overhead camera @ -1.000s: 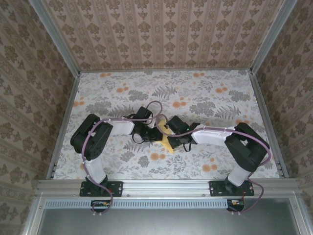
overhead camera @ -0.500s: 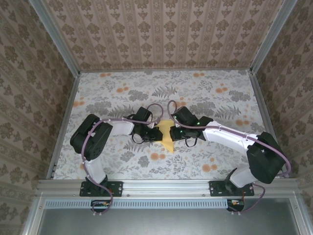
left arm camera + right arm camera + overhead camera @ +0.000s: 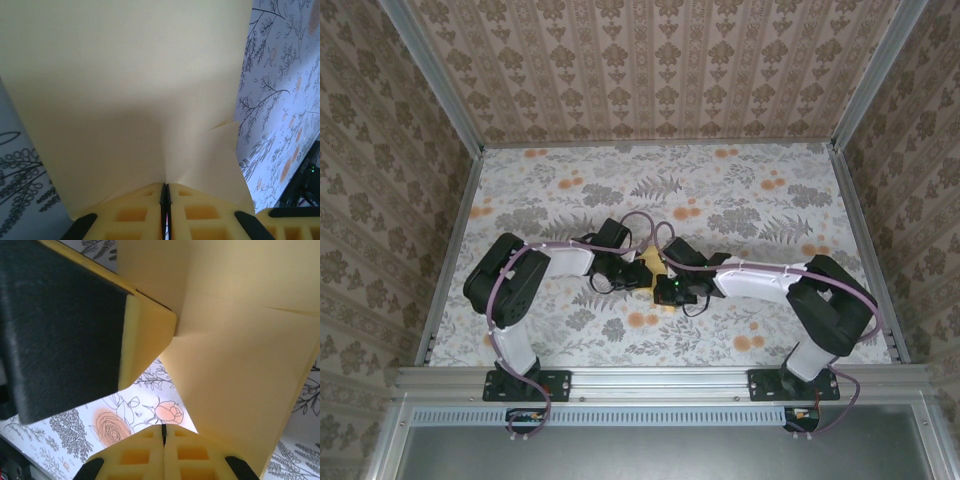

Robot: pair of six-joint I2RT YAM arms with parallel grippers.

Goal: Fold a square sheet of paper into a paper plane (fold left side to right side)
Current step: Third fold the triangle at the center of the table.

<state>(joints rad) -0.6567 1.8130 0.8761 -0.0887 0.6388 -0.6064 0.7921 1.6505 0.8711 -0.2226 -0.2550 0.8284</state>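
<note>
The top external view looks steeply down from above and behind the arm bases, far enough back to take in the whole table [image 3: 770, 200]. The left wrist view looks out along the left fingers [image 3: 130, 220], very close to the yellow paper [image 3: 125, 90] (flowered table shows at its right edge). The right wrist view, equally near, looks over the right fingers [image 3: 135, 457] at the same paper, which the overhead view places mid-table.

Paper sheet [image 3: 130, 90] pinched by its near edge in the left gripper [image 3: 165, 186], spread ahead of the claw, with table [image 3: 280, 100] off to the right. Ahead-right of the closed right gripper [image 3: 163, 429], the same sheet, with the left gripper's finger [image 3: 147, 335] ahead-left, clamped on it.
</note>
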